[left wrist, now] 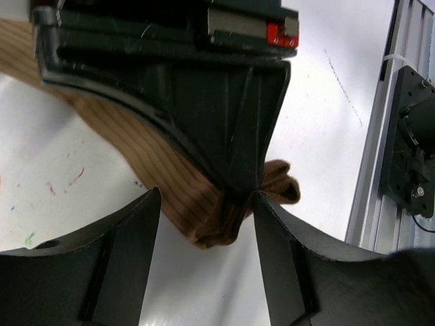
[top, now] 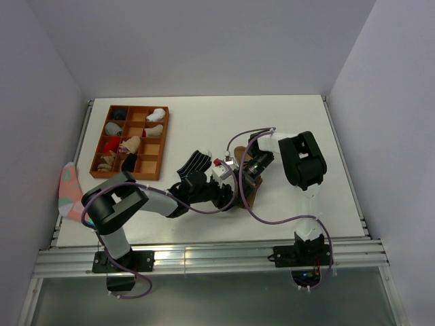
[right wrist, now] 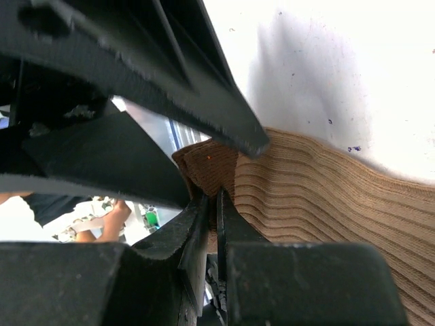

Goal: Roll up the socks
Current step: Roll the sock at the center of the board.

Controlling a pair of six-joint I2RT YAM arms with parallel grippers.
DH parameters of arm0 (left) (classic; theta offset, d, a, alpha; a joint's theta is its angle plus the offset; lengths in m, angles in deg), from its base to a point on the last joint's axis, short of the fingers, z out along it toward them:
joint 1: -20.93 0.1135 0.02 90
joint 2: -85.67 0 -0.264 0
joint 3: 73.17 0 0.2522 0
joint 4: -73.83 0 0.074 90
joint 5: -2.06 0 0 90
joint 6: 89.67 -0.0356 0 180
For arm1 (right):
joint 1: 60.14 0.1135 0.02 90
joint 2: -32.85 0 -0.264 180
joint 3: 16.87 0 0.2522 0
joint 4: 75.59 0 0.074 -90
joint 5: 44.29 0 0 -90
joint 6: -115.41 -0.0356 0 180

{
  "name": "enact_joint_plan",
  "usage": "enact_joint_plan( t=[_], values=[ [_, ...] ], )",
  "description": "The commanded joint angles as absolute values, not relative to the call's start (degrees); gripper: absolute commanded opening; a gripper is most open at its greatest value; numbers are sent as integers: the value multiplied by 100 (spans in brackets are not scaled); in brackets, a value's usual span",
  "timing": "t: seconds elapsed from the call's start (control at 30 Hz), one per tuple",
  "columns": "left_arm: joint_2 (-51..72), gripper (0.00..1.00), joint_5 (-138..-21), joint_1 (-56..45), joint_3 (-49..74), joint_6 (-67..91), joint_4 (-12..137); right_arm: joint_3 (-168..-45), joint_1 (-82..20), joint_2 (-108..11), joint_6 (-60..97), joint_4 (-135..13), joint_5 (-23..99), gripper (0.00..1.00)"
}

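As you look from the left, a pink sock (top: 68, 185) lies across the left edge of the table (top: 204, 115), and a brown tray (top: 165, 139) of sock bundles sits at the far-left corner. Your left arm reaches from its base toward the table's middle. Just beyond its wrist the striped sock (top: 196, 163) lies on the table, and neither gripper touches it.

Your left gripper (left wrist: 206, 197) has its fingers apart. They stand to either side of the darker, bunched end of the tan sock (left wrist: 166, 180) and hold nothing. The tan sock lies near the middle of the table, under the two grippers. In the left wrist view its ribbed length runs away across the white surface.

Your right gripper (right wrist: 212, 204) comes in from the right, tip to tip with the left one. Its fingers are pressed together on that bunched end, with the fabric pinched between them. The rest of the tan sock lies flat on the table, unrolled as far as you can see.
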State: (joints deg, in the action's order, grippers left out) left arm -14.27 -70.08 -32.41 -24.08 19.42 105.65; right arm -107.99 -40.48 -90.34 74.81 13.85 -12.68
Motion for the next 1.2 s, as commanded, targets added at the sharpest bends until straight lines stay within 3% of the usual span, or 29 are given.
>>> enact_joint_plan(
  t=[0.0,0.2,0.53,0.63,0.77,1.0,1.17],
  values=[
    [-1627,61,-6896,-3277,-2092,1782,10877,-10991,-4054,-9099,7612,1903,-1484,12],
    [-1742,51,-6826,-3277,-2109,1843,10920,-10991,-4063,-9116,7577,1894,-1493,12],
    [-1830,7,-6694,-3277,-2162,1993,10938,-10850,-4063,-8818,7067,1367,-1353,13],
    [-1918,0,-6633,-3277,-2136,2080,10981,-10763,-4063,-8660,6865,1147,-1283,14],
    [-2023,0,-6554,-3277,-2109,2186,11052,-10631,-4063,-8449,6567,752,-1151,18],
    [-2173,0,-6562,-3286,-2021,2292,10973,-10402,-4081,-7781,5872,58,-764,37],
    [-2261,0,-6615,-3303,-1925,2353,10911,-10148,-4081,-7246,5206,-644,-264,42]
  ],
)
